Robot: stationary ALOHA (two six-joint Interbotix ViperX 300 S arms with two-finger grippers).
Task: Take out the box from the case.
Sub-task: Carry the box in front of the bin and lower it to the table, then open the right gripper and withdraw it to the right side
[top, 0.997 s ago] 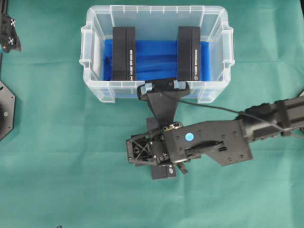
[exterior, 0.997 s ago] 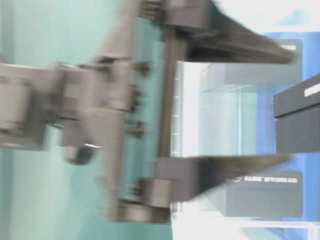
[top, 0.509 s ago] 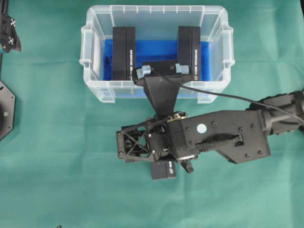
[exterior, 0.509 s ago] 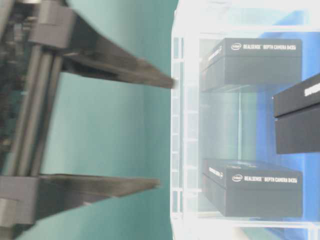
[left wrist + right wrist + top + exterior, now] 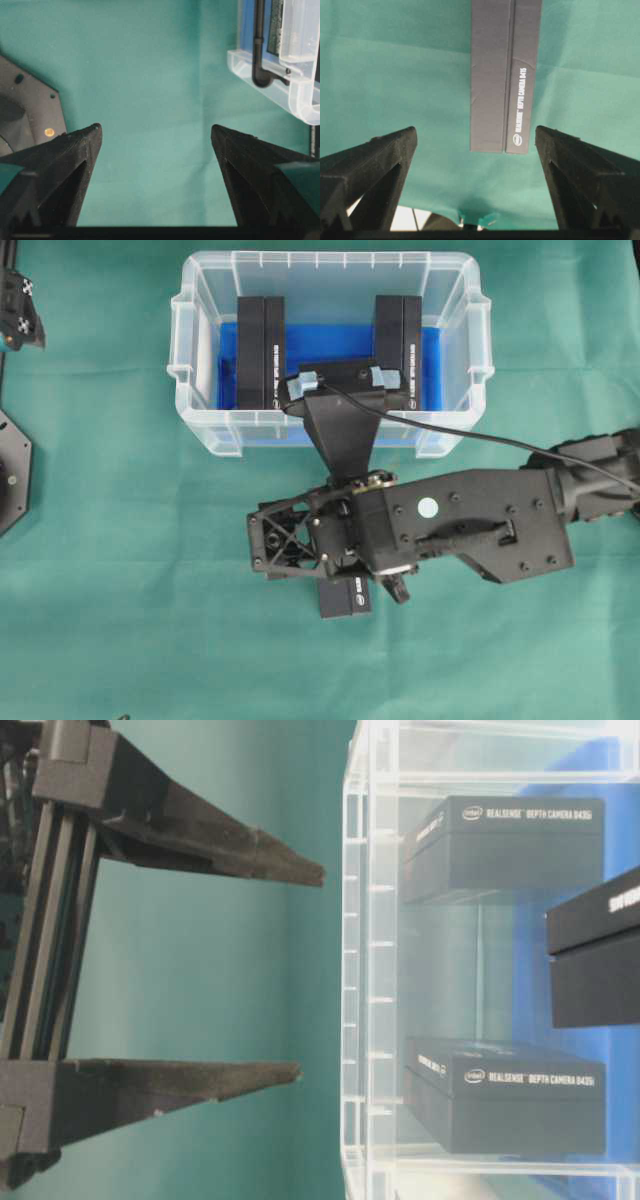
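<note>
Plainly, the right claw (image 5: 475, 134) is standing wide and holding nothing. Its fingers (image 5: 380, 150) are raised well above a black box (image 5: 505, 75) that is lying flat on the green bench (image 5: 395, 65), already outside the case (image 5: 200, 420). Inside the case, on the blue cloth (image 5: 330, 345), an upright box (image 5: 262, 352) is standing at the 9 o'clock end and a second upright box (image 5: 398, 350) at 3 o'clock. For the next pick, I judge the claw should be crossing the near rim high, setting its jaws across a box's thin side, dropping straight, then lifting clear of the wall. The right arm (image 5: 480, 530) is reaching in from 3 o'clock, wrist bent down, with the case at its 12 o'clock. The left claw (image 5: 156, 135) is idling wide over bare bench.
</note>
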